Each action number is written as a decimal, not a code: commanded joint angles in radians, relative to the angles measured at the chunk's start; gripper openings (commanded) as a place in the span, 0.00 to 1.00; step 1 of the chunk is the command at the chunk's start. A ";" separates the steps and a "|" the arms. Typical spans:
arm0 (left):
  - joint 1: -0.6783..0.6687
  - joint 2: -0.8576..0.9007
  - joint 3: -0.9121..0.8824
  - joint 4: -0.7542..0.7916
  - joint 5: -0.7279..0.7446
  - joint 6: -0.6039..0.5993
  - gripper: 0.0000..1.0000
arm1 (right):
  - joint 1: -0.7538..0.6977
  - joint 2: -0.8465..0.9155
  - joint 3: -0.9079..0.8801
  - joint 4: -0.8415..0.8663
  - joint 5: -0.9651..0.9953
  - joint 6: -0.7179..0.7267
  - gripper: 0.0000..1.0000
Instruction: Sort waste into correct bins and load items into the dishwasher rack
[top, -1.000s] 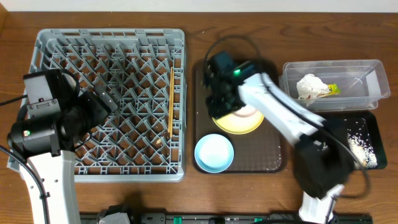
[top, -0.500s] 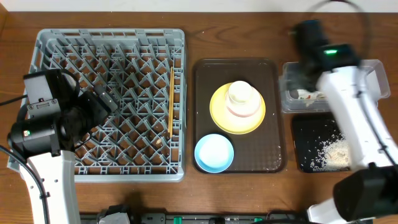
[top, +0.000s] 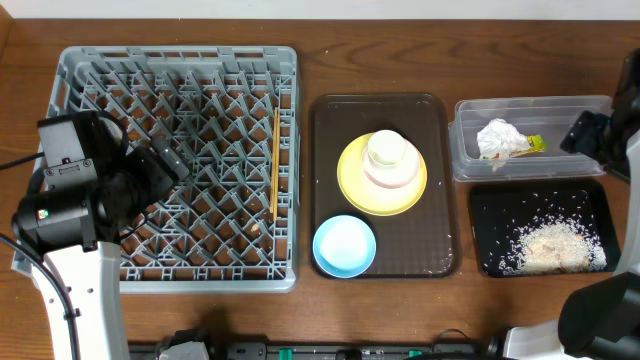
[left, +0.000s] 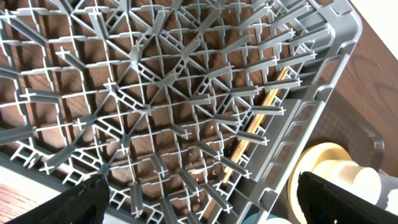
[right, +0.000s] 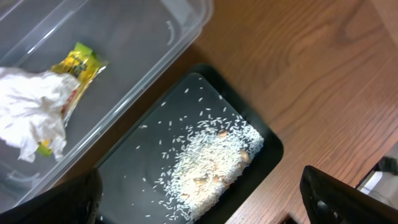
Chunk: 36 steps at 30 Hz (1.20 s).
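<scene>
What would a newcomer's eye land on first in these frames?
The big grey rack fills the left, with chopsticks lying along its right side. In the centre, on the brown tray, a yellow plate carries a stacked bowl and cup, with a blue bowl nearer the robot. On the right, rice is strewn in the black tray.

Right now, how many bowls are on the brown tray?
2: light blue bowl at the tray's near edge; white bowl on the yellow plate, under the cup.

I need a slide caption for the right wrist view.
Crumpled napkin and snack packet in the clear tub; rice scraps in the black tray beside it.
</scene>
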 joint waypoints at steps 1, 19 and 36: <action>0.005 0.001 0.013 -0.002 -0.006 0.006 0.97 | -0.019 -0.017 0.005 -0.001 -0.003 0.017 0.99; 0.005 0.001 0.013 -0.002 -0.006 0.006 0.97 | -0.019 -0.017 0.005 -0.001 -0.003 0.017 0.99; 0.002 0.001 0.003 -0.134 0.294 -0.189 0.44 | -0.019 -0.017 0.005 -0.001 -0.003 0.017 0.99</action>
